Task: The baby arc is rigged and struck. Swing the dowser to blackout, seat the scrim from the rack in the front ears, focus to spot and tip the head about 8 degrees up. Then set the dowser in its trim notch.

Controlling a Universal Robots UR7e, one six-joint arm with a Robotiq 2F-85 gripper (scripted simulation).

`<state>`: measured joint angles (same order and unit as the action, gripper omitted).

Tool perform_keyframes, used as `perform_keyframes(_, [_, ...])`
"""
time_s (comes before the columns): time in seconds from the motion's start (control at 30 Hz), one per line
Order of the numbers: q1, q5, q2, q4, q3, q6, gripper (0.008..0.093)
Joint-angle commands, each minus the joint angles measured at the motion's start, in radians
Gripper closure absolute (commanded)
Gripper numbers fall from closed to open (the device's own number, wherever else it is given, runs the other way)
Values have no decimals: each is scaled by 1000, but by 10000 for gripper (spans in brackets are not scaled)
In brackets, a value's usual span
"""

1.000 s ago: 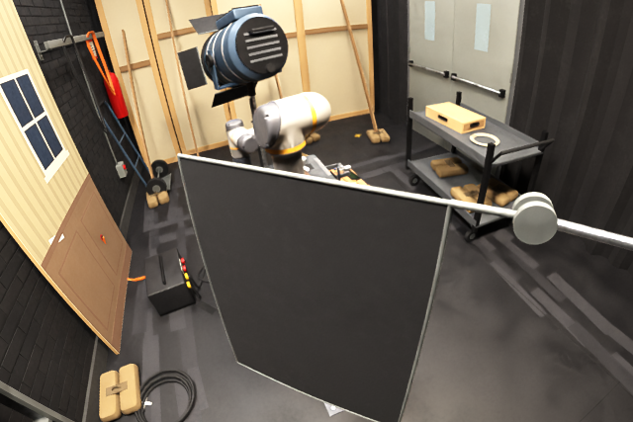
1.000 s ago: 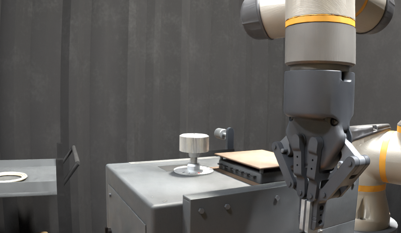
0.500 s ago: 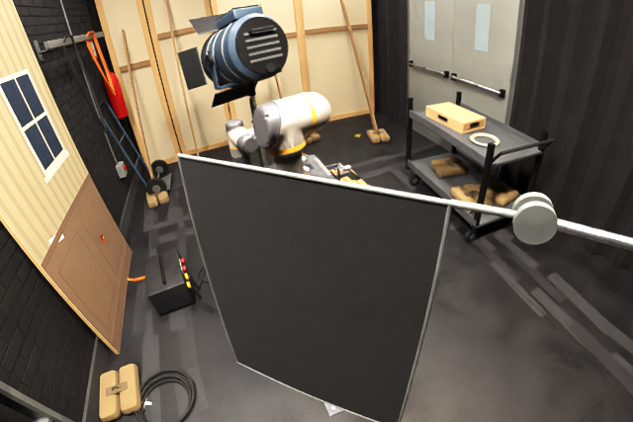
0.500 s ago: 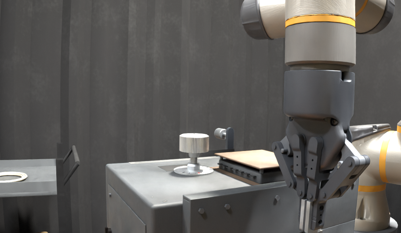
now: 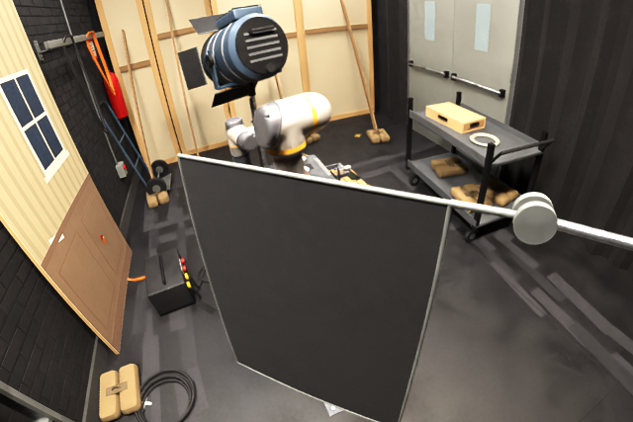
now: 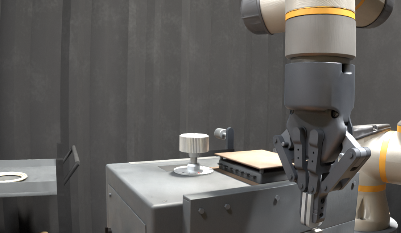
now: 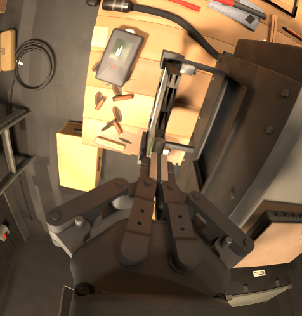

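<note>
At the front of the grey lamp housing (image 6: pixel 173 191), a thin framed panel (image 7: pixel 162 104) stands on edge in a bracket, seen from above by the wrist camera, with a small knobbed lever (image 7: pixel 159 144) at its near end. My gripper (image 7: pixel 158 165) hangs straight down just short of that lever; it is closed and holds nothing. On top of the housing stands a knurled silver knob (image 6: pixel 193 143) over a dial plate, with a short lever (image 6: pixel 225 134) behind it and a vented tan-topped cover (image 6: pixel 251 165) beside it. I cannot tell which piece is the dowser.
Behind hangs a dark curtain. A large black flag (image 5: pixel 317 274) on a rod hides most of the arm from the side camera. A cart (image 5: pixel 470 152) carries a wooden box and a white ring (image 5: pixel 484 139). A meter (image 7: pixel 119 57) and small parts lie on the wooden bench top below.
</note>
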<state>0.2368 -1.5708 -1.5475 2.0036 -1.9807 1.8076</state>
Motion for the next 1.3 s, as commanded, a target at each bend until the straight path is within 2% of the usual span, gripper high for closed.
perform_keyframes(0.0, [0, 0, -2, -3, 3, 0, 934])
perform_keyframes(0.83, [0, 0, -31, -87, 57, 0, 934])
perform_keyframes(0.97, [0, 0, -55, -172, 119, 0, 934])
perform_keyframes(1.27, [0, 0, -86, -420, 336, 0, 934])
